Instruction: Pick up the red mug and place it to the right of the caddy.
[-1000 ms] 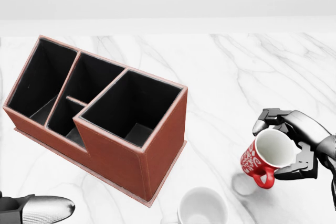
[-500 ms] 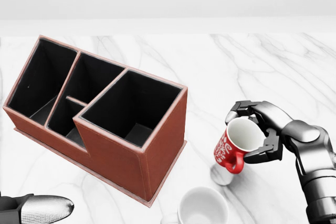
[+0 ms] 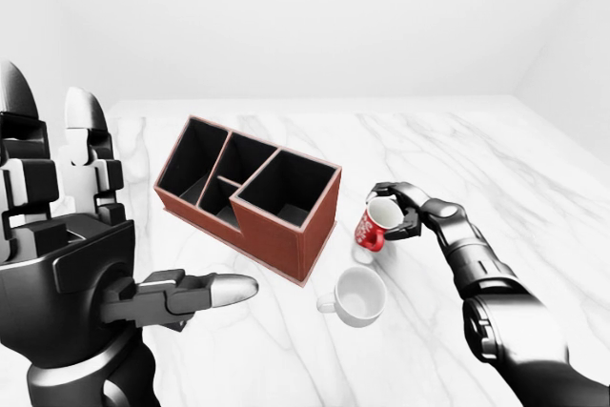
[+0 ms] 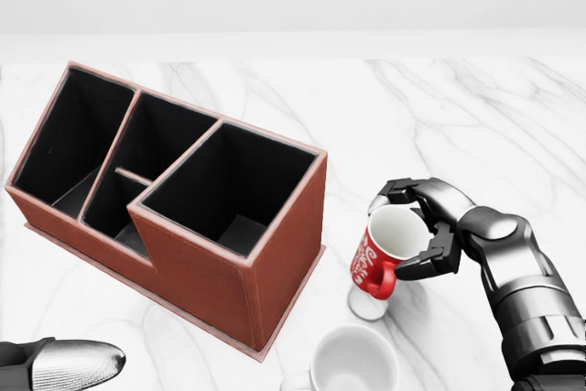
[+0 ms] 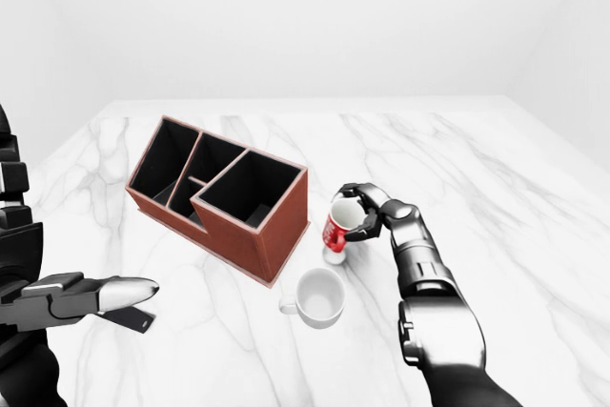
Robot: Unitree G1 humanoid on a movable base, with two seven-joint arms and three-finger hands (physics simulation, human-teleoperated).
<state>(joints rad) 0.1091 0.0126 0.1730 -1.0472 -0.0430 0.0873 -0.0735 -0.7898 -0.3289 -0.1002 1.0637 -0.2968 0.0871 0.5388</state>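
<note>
The red mug (image 4: 377, 261) with white patterning hangs tilted a little above the marble, its white inside facing up and its shadow right beneath it. My right hand (image 4: 396, 233) is shut on it, fingers (image 4: 430, 191) over the rim and thumb under the side. The mug is just to the right of the brown caddy (image 4: 206, 276), level with its lower-right corner and apart from it. My left hand (image 3: 138, 235) is raised at the left of the left-eye view, open and holding nothing.
A white mug (image 4: 353, 363) stands on the marble table (image 4: 476, 116) below the red mug, near the head view's bottom edge. The caddy has several black open compartments. A white wall rises beyond the table's top edge.
My right hand has carried the red mug leftward and slightly down, from the right side of the head view to beside the caddy. The left hand has barely moved.
</note>
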